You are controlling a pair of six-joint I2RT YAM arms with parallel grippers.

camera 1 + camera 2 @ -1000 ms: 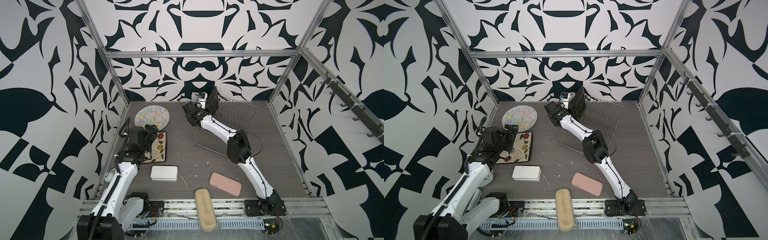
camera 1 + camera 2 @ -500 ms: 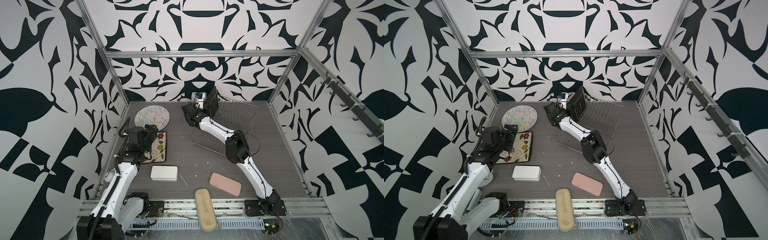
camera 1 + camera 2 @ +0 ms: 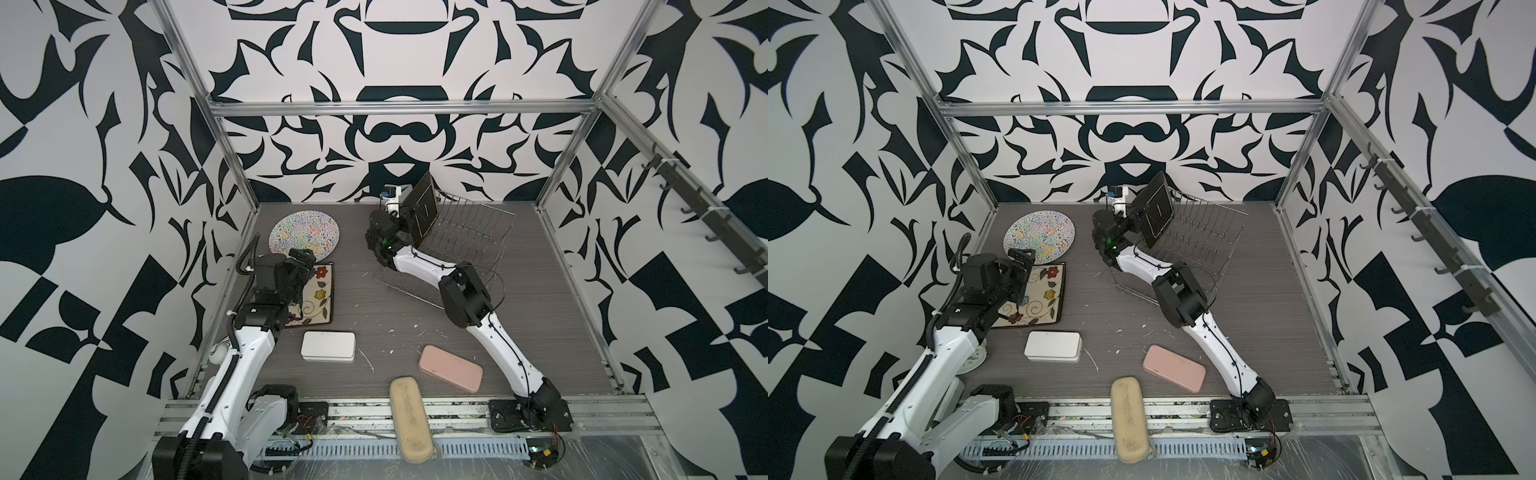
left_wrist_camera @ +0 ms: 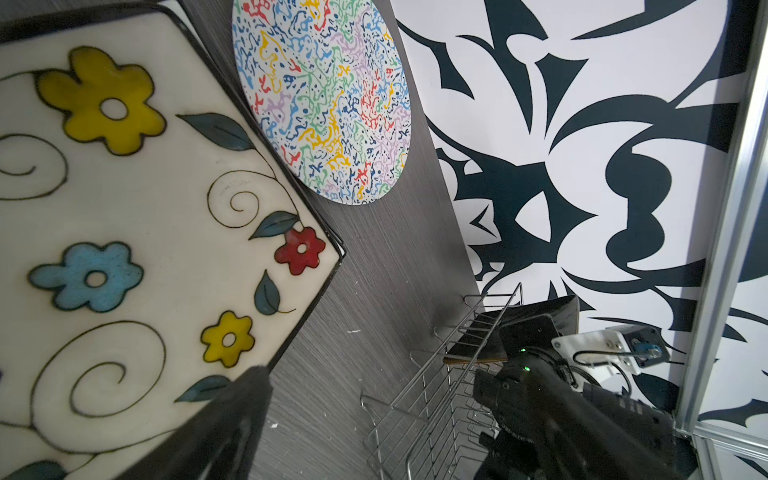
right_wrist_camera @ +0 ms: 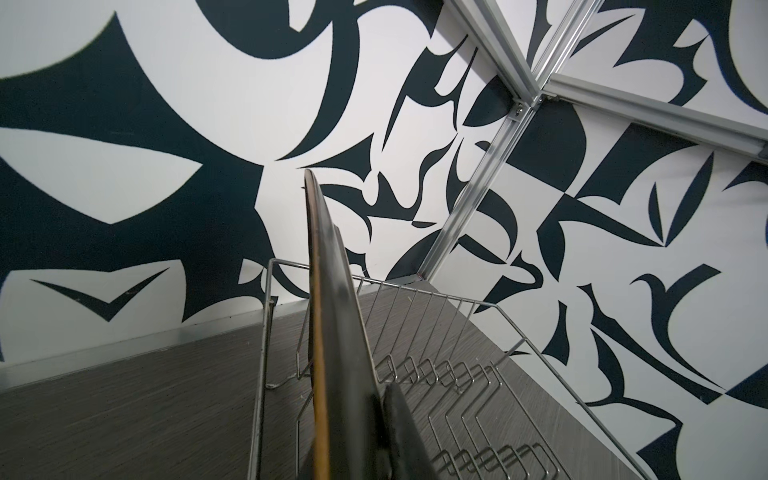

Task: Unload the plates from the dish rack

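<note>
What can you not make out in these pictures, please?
- Flowered plate: the left arm covers part of it in both top views; anything beneath it is hidden.
- Black plate: the right wrist view sees it edge-on, bottom cut off by the frame; whether it clears the rack is unclear.
- Left gripper: the left wrist view shows only two blurred fingers, cut off by the edge.

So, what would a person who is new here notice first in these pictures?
First the bold black-and-white walls all around. Then the black plate, gripped on edge by the right tool at the left end of the rack, far centre. On the left, the squiggle plate and the flowered plate lie flat, bright on the grey table.
</note>
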